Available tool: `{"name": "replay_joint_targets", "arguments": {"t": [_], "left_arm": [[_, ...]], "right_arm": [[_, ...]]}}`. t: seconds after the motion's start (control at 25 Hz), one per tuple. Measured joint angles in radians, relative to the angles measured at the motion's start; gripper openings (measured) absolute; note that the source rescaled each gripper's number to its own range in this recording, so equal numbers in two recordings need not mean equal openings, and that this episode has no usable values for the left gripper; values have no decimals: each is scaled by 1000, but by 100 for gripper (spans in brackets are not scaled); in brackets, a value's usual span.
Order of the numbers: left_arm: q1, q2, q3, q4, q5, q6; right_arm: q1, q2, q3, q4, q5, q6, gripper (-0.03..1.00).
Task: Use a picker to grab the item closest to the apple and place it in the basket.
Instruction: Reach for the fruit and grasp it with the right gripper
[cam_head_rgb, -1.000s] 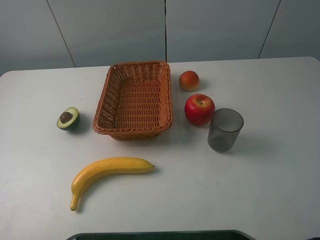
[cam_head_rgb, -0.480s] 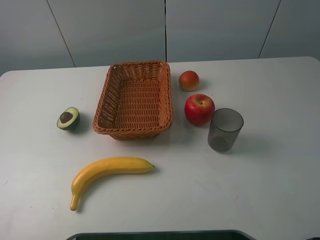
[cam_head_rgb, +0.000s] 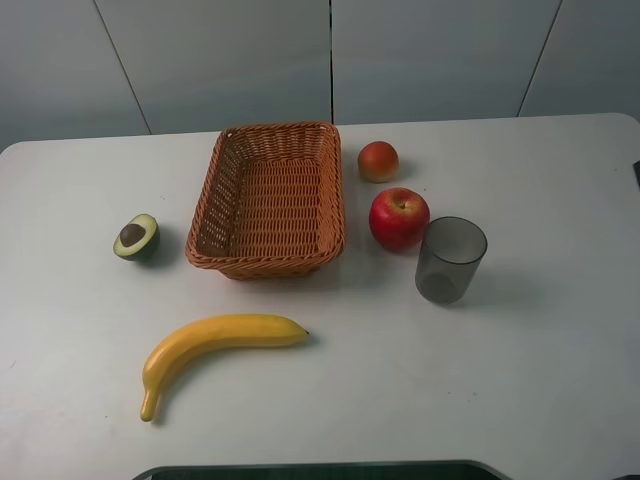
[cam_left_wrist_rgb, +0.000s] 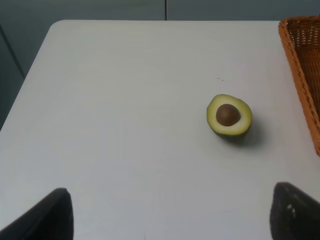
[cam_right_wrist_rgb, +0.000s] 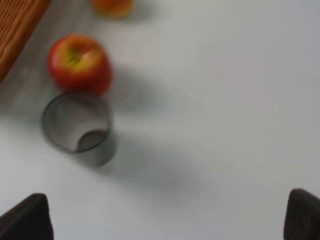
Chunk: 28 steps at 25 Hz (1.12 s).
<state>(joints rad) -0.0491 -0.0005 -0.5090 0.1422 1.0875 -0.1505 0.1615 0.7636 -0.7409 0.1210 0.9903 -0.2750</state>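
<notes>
A red apple (cam_head_rgb: 399, 218) sits on the white table right of the wicker basket (cam_head_rgb: 268, 197). A grey see-through cup (cam_head_rgb: 450, 260) stands upright almost touching the apple; a small peach (cam_head_rgb: 378, 161) lies a little behind it. The blurred right wrist view shows the apple (cam_right_wrist_rgb: 80, 62), cup (cam_right_wrist_rgb: 77, 127), peach (cam_right_wrist_rgb: 112, 6) and a basket corner (cam_right_wrist_rgb: 17, 25); my right gripper (cam_right_wrist_rgb: 167, 215) is open and well short of the cup. My left gripper (cam_left_wrist_rgb: 170, 215) is open over bare table, short of the avocado half (cam_left_wrist_rgb: 229, 116). Neither gripper itself shows in the exterior view.
An avocado half (cam_head_rgb: 137, 237) lies left of the basket and a banana (cam_head_rgb: 210, 345) lies in front of it. The basket holds nothing. A dark sliver (cam_head_rgb: 637, 172) shows at the right edge of the exterior view.
A dark sliver has appeared at the right edge of the exterior view. The objects on the table have not moved.
</notes>
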Motion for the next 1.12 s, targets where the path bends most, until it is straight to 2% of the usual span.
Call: {"name": "replay_joint_targets", "arguments": {"t": [0.16,0.36,0.64,0.84,1.12], "left_arm": [[0,0,0,0,0,0],[0,0,0,0,0,0],[0,0,0,0,0,0],[0,0,0,0,0,0],[0,0,0,0,0,0]], "right_arm": [[168,155,0,-7,-20,15,100],[303,382,-21,-7,-58,135,100],[395,638,-155,-27,-78,308,100],[428,752,-252,-30,-71,483,100],[455,868,-303,-42,-55,524,100]]}}
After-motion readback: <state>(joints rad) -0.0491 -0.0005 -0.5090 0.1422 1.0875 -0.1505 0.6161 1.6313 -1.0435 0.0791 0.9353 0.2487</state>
